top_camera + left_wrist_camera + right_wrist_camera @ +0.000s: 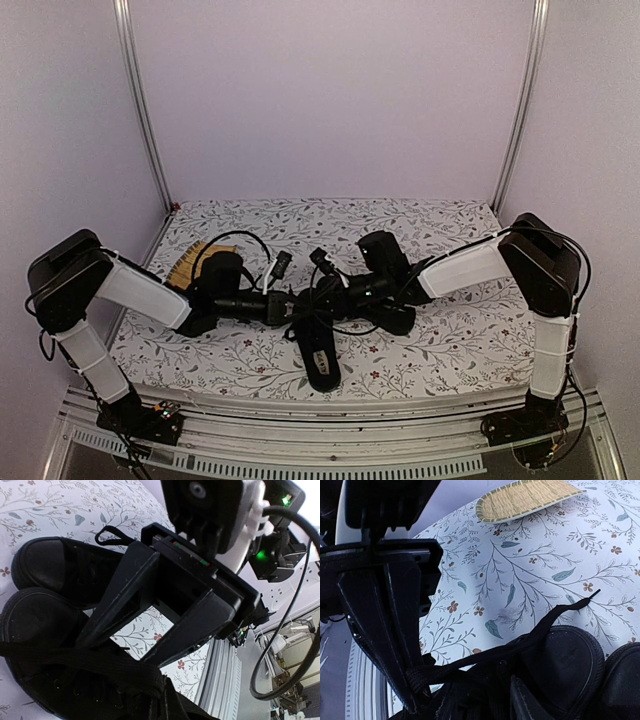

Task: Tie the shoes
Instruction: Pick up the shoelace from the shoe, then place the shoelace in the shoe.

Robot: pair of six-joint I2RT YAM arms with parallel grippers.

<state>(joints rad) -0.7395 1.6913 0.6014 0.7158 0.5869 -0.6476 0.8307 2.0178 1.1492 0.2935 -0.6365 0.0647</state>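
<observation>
Shoes (322, 355): a pair side by side at the centre of the floral cloth (440, 350). Top view: one shoe sticks out below the two wrists toward the bottom edge. The other is mostly hidden under the right gripper (335, 298).

Right gripper: in the right wrist view its fingers (395, 630) converge at lower left, clenched on a lace (570, 605). The lace runs from the tips up and right across the toe cap, its free end lying on the cloth.

Left gripper (120, 650): jaws spread, with floral cloth visible in the gap between them. A flat lace band crosses just at the fingertips. I cannot tell whether it touches them. Both toe caps sit at the left of that frame.

Differences between views: the top view hides both sets of fingertips behind the wrists, and only the wrist views show the jaws. The woven mat (525, 497) shows clearly at the top of the right wrist view. In the top view it is half covered by the left arm (140, 290).

Pose: both arms are folded at the elbow, with forearms reaching inward and low. The left gripper and right gripper nearly meet over the shoes; the right arm (465, 268) mirrors the left.
</observation>
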